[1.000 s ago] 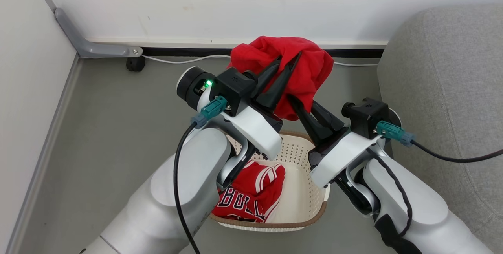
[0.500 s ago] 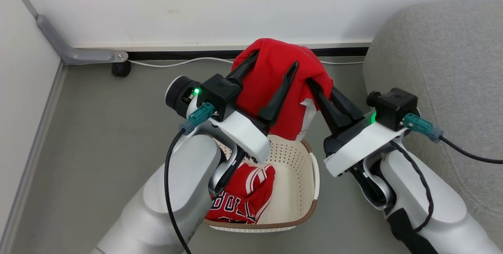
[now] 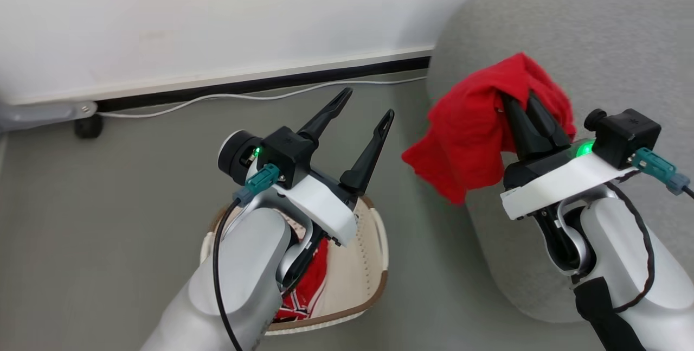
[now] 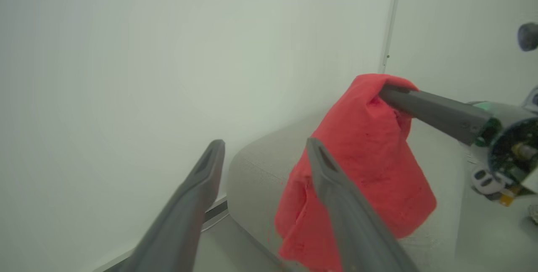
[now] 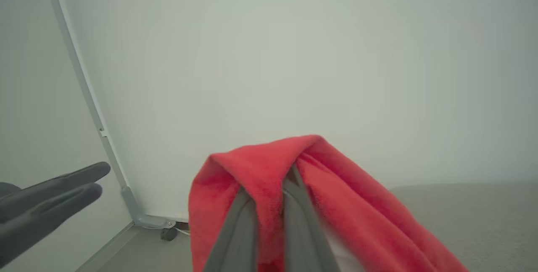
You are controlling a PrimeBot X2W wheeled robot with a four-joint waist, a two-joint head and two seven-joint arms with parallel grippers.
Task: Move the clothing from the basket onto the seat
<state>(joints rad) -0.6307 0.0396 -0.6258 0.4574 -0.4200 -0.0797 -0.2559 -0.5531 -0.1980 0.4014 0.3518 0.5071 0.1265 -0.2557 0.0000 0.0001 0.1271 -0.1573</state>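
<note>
Now the plain red garment (image 3: 471,134) is held up at the right of the head view. It is clamped by the right pincer (image 3: 516,100), whose fingers are pressed together on the cloth. It is seen in the air by the left edge of the grey seat (image 3: 596,31), well apart from the basket (image 3: 381,231) at the bottom middle. The left pincer (image 3: 368,102) is spread apart, with nothing in it, above the basket. The red jersey (image 3: 303,294) is seen inside the basket, partly hidden by the left arm (image 3: 244,275).
</note>
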